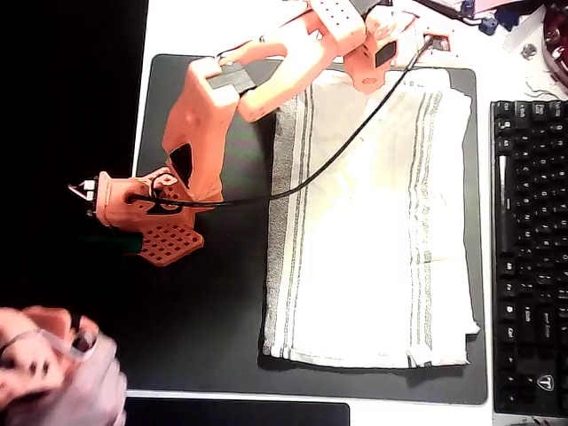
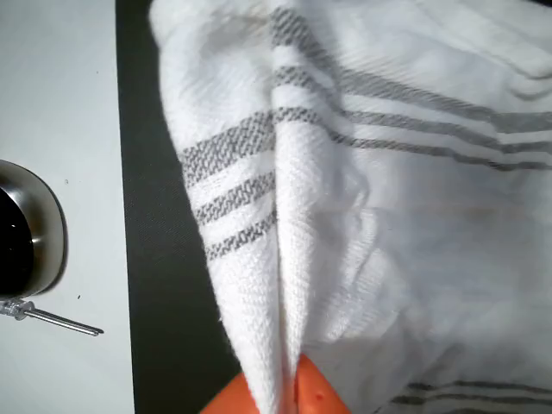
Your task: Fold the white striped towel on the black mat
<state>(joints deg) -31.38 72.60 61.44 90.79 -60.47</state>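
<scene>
The white striped towel (image 1: 373, 231) lies spread on the right half of the black mat (image 1: 204, 319), grey stripes along its left and right sides. In the overhead view my orange gripper (image 1: 164, 240) hangs at the top of the mat, over the towel's upper edge. In the wrist view a raised ridge of the towel (image 2: 414, 241) runs down between my orange fingertips (image 2: 319, 397), and the gripper (image 2: 280, 392) is shut on that fold. A strip of the mat (image 2: 164, 259) shows left of the cloth.
A black keyboard (image 1: 528, 248) lies right of the mat. A person's hand (image 1: 53, 368) is at the lower left corner. A metal cup (image 2: 30, 233) stands on the white table beside the mat. My black cable (image 1: 355, 142) crosses the towel.
</scene>
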